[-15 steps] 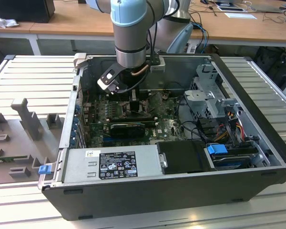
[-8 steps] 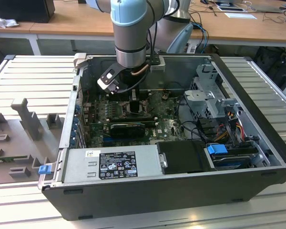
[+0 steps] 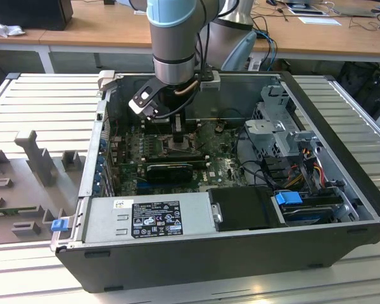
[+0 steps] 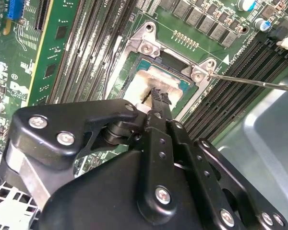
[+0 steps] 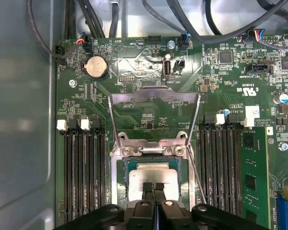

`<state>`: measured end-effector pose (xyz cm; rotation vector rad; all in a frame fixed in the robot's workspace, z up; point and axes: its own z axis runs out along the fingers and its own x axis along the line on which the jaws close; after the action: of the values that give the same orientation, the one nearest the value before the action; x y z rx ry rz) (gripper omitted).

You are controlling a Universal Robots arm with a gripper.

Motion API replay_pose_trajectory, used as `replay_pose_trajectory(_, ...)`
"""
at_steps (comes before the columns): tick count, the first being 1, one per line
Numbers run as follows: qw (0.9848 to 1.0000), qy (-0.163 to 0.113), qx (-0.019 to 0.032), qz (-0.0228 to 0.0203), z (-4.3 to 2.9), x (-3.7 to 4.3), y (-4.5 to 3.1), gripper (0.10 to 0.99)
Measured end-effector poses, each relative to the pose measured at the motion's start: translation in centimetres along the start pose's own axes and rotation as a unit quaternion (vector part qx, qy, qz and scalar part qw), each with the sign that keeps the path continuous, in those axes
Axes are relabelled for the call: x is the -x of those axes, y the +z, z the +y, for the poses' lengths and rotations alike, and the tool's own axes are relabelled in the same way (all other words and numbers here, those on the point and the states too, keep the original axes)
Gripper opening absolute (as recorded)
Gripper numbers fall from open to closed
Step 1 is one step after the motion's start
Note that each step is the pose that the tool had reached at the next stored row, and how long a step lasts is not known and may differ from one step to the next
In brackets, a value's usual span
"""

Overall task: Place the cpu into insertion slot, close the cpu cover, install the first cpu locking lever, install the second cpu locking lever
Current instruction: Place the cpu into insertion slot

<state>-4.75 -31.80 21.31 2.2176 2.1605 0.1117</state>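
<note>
The pale silvery cpu [image 5: 143, 173] lies flat inside the insertion slot [image 5: 116, 175], the dark-framed socket on the green motherboard [image 5: 259, 120]. My gripper [image 5: 152, 186] is shut, its two fingertips pressed together right over the cpu's middle, with nothing between them. The cpu cover [image 5: 153, 96] stands swung up and open beyond the socket, and the board shows through its window. A thin locking lever [image 5: 196, 165] runs free along one side of the socket. In the second wrist view the cpu [image 4: 136, 87] and gripper [image 4: 159, 97] sit inside the socket frame [image 4: 146, 42], the lever [image 4: 252, 82] sticking out sideways. In the exterior view the gripper [image 3: 179, 136] hangs over the board's centre.
Long black memory slots [image 5: 81, 177] flank the socket on both sides. A black card [image 3: 171, 170] lies in front of it in the exterior view, with the power supply [image 3: 149, 218] along the near wall and a drive cage with cables [image 3: 285, 136] at that view's right. Case walls [image 3: 95, 152] enclose the board.
</note>
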Motion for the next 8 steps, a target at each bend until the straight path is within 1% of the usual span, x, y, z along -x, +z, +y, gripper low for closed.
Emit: replay_pose_trajectory(8, 1.0000, 0.000, 0.0000, 0.0000, 0.06, -0.02, -0.68, 0.106)
